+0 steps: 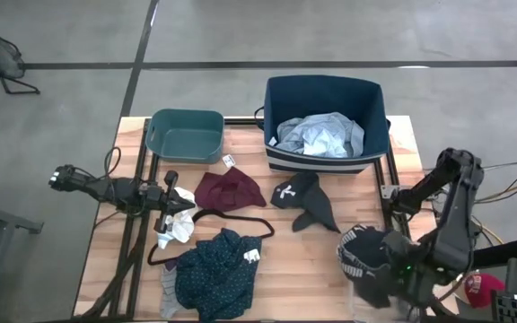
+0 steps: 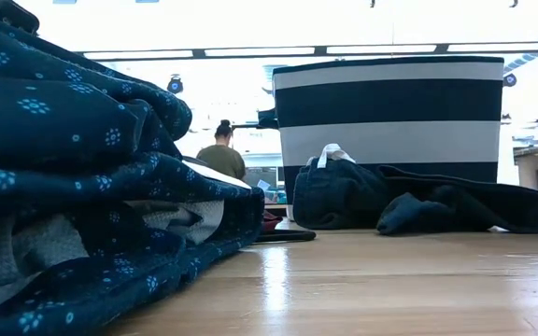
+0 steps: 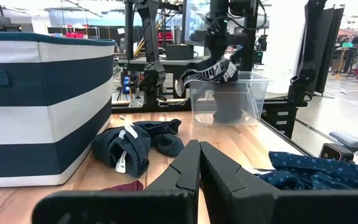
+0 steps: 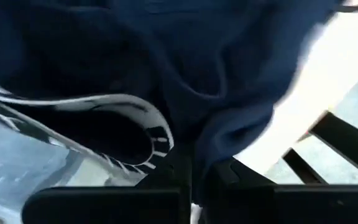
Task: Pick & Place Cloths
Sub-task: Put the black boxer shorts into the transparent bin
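My right gripper (image 1: pixel 380 258) is shut on a black garment (image 1: pixel 362 251) with a white-lettered waistband, above a clear plastic bin (image 1: pixel 375 294) at the table's near right corner. My left gripper (image 1: pixel 173 191) hovers shut at the table's left side, beside the white socks (image 1: pixel 182 220), and its fingers (image 3: pixel 199 146) hold nothing. A pale grey-blue shirt (image 1: pixel 317 135) lies inside the navy striped basket (image 1: pixel 326 90). The maroon piece (image 1: pixel 230 190), another black piece (image 1: pixel 305 202) and the navy patterned top (image 1: pixel 214 274) lie on the table. My right gripper pinches the black garment's dark cloth (image 4: pixel 194 146) just beside its white-banded waistband (image 4: pixel 104 102). The fingers come from above, pointing down. The garment (image 3: pixel 210 73) is lifted clear of the table and hangs below the fingers, its lower part (image 3: pixel 225 106) inside the clear bin (image 3: pixel 253 93).
A teal bin (image 1: pixel 185 135) stands at the far left. A thin black hanger (image 1: pixel 214 220) lies between the maroon piece and the patterned top. Bare wood (image 1: pixel 303 269) lies between the patterned top and the clear bin. A person (image 2: pixel 220 154) stands far behind the table.
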Available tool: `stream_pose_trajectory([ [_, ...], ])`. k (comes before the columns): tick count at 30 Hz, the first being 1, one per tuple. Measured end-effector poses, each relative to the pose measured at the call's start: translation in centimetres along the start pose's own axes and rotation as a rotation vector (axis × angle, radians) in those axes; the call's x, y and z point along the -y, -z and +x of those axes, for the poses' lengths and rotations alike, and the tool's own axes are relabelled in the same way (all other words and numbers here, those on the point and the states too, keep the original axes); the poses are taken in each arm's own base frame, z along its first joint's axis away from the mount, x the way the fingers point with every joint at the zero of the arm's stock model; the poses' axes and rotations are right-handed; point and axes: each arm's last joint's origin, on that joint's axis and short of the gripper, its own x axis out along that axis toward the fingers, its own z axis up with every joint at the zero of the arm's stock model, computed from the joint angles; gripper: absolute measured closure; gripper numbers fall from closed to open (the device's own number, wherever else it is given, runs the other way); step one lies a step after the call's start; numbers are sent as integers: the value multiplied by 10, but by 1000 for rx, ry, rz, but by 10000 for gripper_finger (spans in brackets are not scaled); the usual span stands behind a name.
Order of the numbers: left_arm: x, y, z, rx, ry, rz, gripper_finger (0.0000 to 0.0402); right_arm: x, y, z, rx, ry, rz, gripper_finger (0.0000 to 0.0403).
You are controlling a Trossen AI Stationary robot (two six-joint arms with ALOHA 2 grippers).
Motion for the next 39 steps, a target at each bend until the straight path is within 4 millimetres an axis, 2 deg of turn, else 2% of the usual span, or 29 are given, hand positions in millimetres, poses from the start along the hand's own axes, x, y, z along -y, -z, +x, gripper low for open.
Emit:
stream_pose_trajectory([
  [6,0,0,0,0,0,0,388,-21,-2,17,-28,6,-36,394],
  [14,0,0,0,0,0,0,387,-34,-10,27,-49,57,-122,394],
  [18,0,0,0,0,0,0,387,-36,-14,27,-51,57,-96,394],
  [23,0,0,0,0,0,0,387,-39,-10,35,-152,47,-64,394],
  [28,0,0,0,0,0,0,387,-40,-17,40,-128,64,-69,394],
  [34,0,0,0,0,0,0,387,-37,-17,40,-129,74,-79,394],
  [39,0,0,0,0,0,0,387,-28,-22,35,-98,137,-60,388],
])
